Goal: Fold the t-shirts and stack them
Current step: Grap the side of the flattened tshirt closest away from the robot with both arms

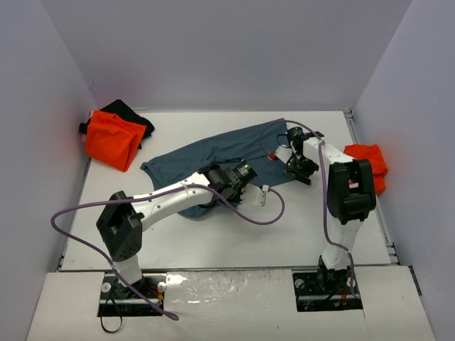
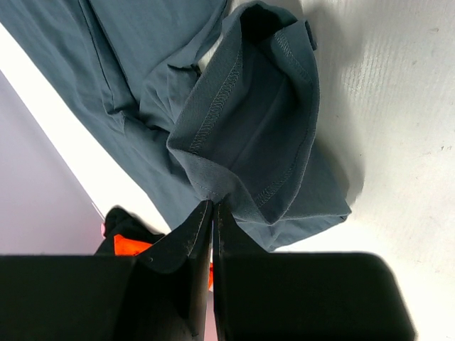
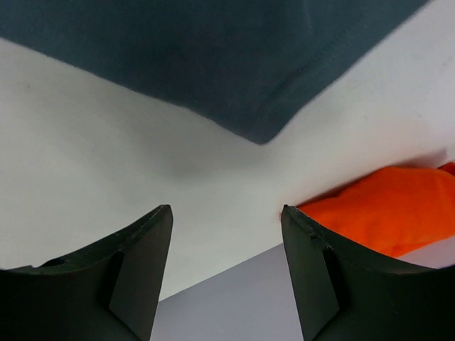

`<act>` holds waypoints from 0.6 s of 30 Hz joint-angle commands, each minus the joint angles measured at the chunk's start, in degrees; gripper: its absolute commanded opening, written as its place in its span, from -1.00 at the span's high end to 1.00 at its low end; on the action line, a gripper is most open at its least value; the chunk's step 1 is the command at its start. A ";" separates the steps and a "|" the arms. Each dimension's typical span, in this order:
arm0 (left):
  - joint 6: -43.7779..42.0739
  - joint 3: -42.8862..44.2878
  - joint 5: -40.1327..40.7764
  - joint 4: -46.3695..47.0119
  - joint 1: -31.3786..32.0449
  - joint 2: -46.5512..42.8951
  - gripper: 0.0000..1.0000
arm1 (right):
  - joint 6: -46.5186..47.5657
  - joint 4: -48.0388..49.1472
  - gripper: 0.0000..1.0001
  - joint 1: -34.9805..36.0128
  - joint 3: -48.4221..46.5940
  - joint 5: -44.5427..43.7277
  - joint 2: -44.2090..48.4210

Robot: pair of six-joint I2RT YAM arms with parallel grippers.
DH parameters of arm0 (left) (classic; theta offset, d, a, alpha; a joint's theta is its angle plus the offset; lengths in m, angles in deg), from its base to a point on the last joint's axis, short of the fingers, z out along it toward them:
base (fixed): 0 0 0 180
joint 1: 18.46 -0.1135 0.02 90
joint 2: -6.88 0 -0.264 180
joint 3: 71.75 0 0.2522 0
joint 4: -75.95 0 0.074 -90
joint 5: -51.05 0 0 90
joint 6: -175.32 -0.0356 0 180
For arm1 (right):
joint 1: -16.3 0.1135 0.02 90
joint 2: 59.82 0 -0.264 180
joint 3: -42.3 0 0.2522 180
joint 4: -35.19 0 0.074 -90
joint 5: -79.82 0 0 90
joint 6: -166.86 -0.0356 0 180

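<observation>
The slate-blue t-shirt (image 1: 220, 149) lies spread across the middle of the table. My left gripper (image 1: 212, 177) (image 2: 213, 202) is shut on a bunched fold of its cloth (image 2: 249, 135) near a stitched hem, at the shirt's near edge. My right gripper (image 1: 302, 172) (image 3: 226, 208) stands open beside the shirt's right corner (image 3: 259, 131), with nothing between its fingers. One orange t-shirt (image 1: 112, 140) lies folded at the back left, on top of a black t-shirt (image 1: 129, 112). A second orange t-shirt (image 1: 368, 162) (image 3: 387, 209) is crumpled at the right edge.
Grey walls (image 1: 213, 50) close the table in on three sides. A purple cable (image 1: 85, 209) loops off the left arm over the near table. White table surface (image 1: 234, 234) shows between the blue shirt and the arm bases.
</observation>
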 commanded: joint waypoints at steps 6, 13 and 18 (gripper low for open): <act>0.88 3.36 1.23 -1.22 -1.74 -1.59 1.00 | 2.33 0.44 -0.11 2.37 -4.35 0.12 -7.86; 0.86 3.19 1.40 -1.41 -2.11 -2.05 1.00 | 1.98 1.88 -0.12 2.86 -5.09 0.08 -6.89; 0.77 3.19 1.47 -1.36 -2.33 -2.46 1.00 | 2.16 2.27 -0.05 3.44 -4.42 0.32 -8.03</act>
